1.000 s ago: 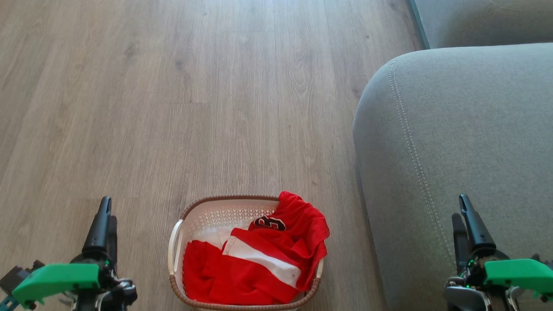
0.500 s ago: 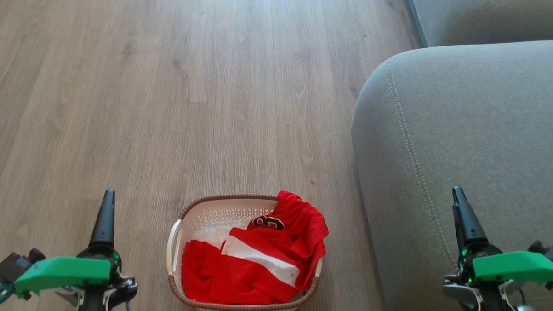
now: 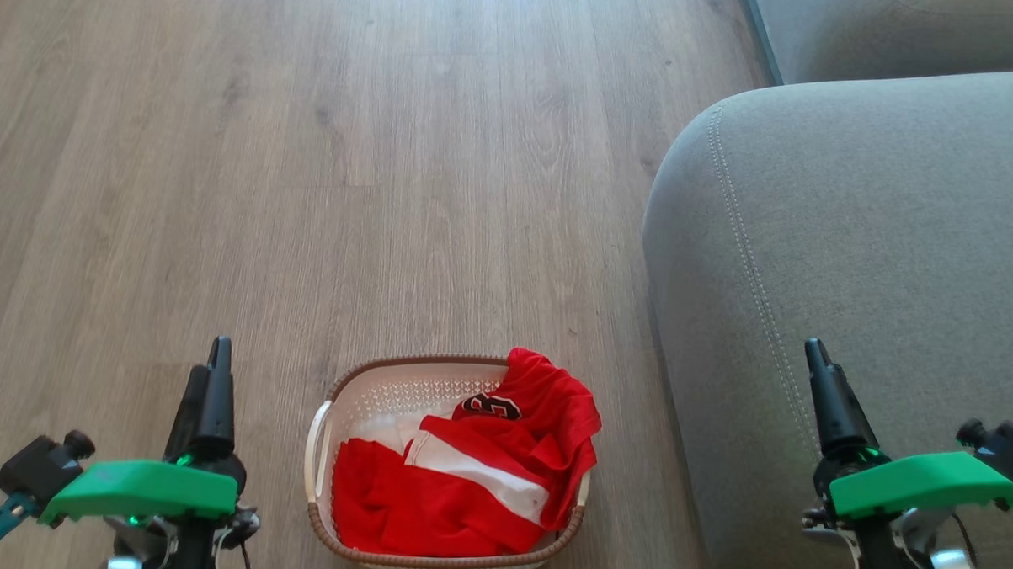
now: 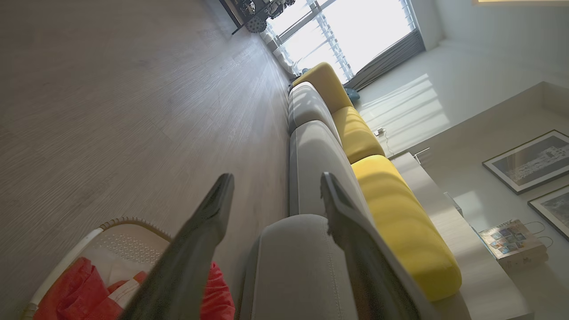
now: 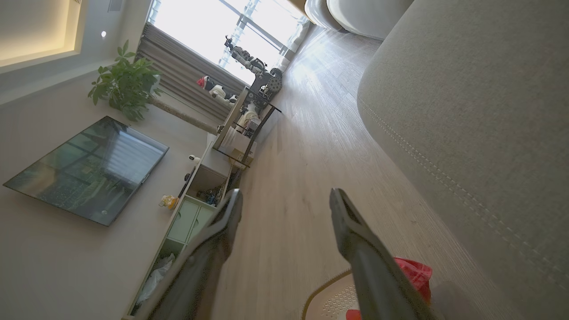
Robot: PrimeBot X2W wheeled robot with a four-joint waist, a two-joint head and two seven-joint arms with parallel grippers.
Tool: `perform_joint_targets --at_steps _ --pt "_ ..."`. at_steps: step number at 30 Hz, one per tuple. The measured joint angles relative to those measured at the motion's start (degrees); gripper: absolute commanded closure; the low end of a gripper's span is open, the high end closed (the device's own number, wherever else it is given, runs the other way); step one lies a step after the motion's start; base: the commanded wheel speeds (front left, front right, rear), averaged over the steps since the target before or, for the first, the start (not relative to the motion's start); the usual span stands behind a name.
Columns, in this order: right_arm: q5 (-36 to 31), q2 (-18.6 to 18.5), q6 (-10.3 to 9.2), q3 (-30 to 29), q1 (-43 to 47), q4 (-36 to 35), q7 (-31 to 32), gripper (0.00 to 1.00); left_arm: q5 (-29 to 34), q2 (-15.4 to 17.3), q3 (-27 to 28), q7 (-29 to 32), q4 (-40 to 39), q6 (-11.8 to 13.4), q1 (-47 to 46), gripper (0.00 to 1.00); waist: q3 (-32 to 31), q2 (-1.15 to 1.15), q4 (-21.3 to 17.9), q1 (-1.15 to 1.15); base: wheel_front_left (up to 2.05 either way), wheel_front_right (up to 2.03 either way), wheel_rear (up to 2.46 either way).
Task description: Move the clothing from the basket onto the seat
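A red jersey with white bands and a black emblem [image 3: 466,468] lies bunched in the cream basket [image 3: 320,446] on the wooden floor, spilling over its right rim. The grey-green seat cushion [image 3: 879,238] rises to the right of the basket. My left gripper [image 3: 216,354] hovers left of the basket, open and empty; the left wrist view shows its spread fingers [image 4: 209,222] above the basket [image 4: 129,226] and clothing [image 4: 84,293]. My right gripper [image 3: 812,350] is over the cushion's front edge, open and empty. In the right wrist view the jersey [image 5: 413,273] and basket rim [image 5: 324,289] peek out.
Bare wood floor [image 3: 308,185] stretches ahead and left of the basket. A second sofa cushion [image 3: 894,33] sits farther back. The left wrist view shows yellow back cushions [image 4: 400,222]; the right wrist view shows a TV [image 5: 84,171], a low cabinet [image 5: 195,209] and a plant [image 5: 124,84].
Both grippers have turned at the wrist. The left one shifted slightly right toward the basket, the right one slightly left and up. Basket and clothing have not moved.
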Motion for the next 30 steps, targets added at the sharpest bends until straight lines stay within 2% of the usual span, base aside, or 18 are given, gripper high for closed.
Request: perform_joint_targets --at_steps 30 --pt "-18.47 -0.87 0.03 4.56 -0.06 -2.53 -4.79 0.0 19.94 0.0 -1.72 -4.7 -3.43 0.0 0.05 0.0 -0.05 0.0 -0.55 0.0 0.0 0.0 0.0"
